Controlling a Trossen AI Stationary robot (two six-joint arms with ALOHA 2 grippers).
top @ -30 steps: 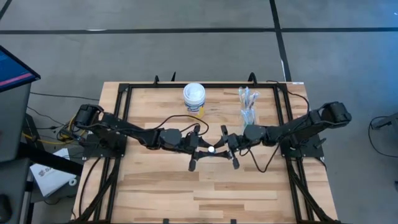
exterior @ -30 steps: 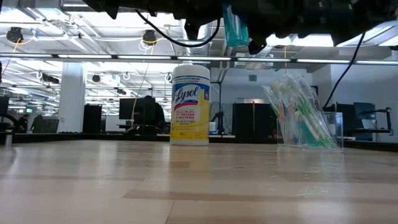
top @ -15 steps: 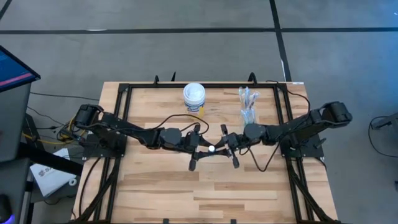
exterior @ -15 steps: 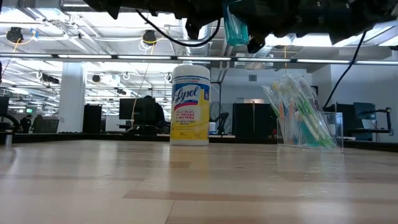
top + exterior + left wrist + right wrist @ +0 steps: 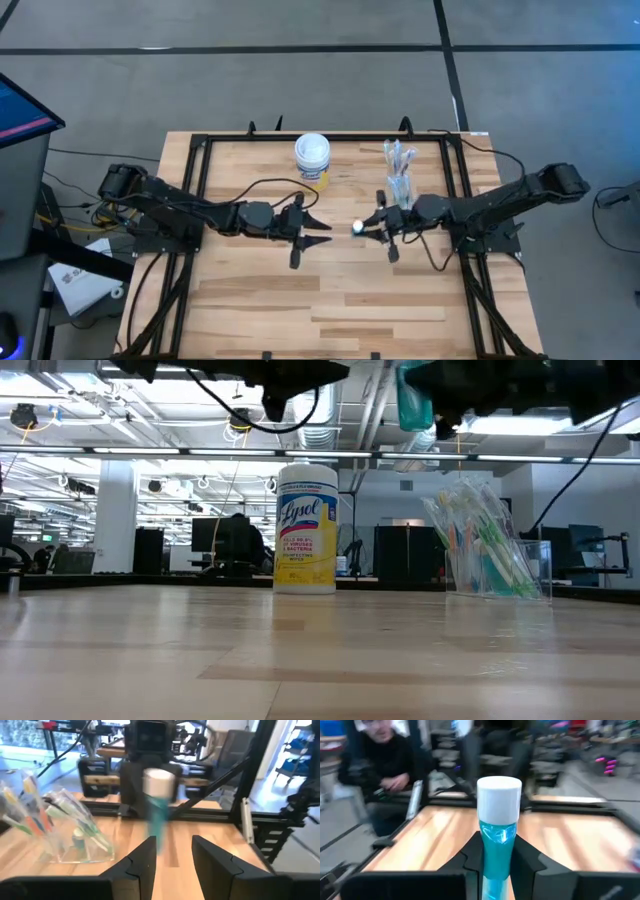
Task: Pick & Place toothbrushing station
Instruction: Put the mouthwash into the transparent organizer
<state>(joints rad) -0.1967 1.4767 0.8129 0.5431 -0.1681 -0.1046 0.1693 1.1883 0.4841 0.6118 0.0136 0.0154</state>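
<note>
From above, the left pincer (image 5: 312,232) hung over the middle of the wooden table (image 5: 330,310), its two fingers spread with nothing between them. The right pincer (image 5: 372,226) faced it a little way off, pinching a small blue tube (image 5: 359,227) whose white cap pointed up. Just behind the right pincer stood a clear cup (image 5: 401,186) of toothbrushes (image 5: 397,155). A white-lidded canister (image 5: 312,158) stood behind the left pincer, near the table's far edge.

From table height, the tube (image 5: 413,405) hung high in the air, clamped by the right pincer (image 5: 447,400), well above the boards. Below it and slightly to the side stood the clear cup (image 5: 500,575), the brushes (image 5: 478,525) leaning in it. The yellow-labelled canister (image 5: 306,530) stood upright farther along the table. A person (image 5: 236,540) sat in the room behind.

Through the left wrist camera, the left arm's own fingers (image 5: 142,865) stood apart and empty. Straight ahead, the tube (image 5: 159,817) was held cap-up by the right pincer, not touching the left fingers. The cup (image 5: 80,842) of brushes stood off to one side.

Through the right wrist camera, the right fingers (image 5: 472,857) pressed on the tube (image 5: 497,845) from both sides, its white cap standing out past the fingertips. A person in dark clothes (image 5: 382,762) showed beyond the table.
</note>
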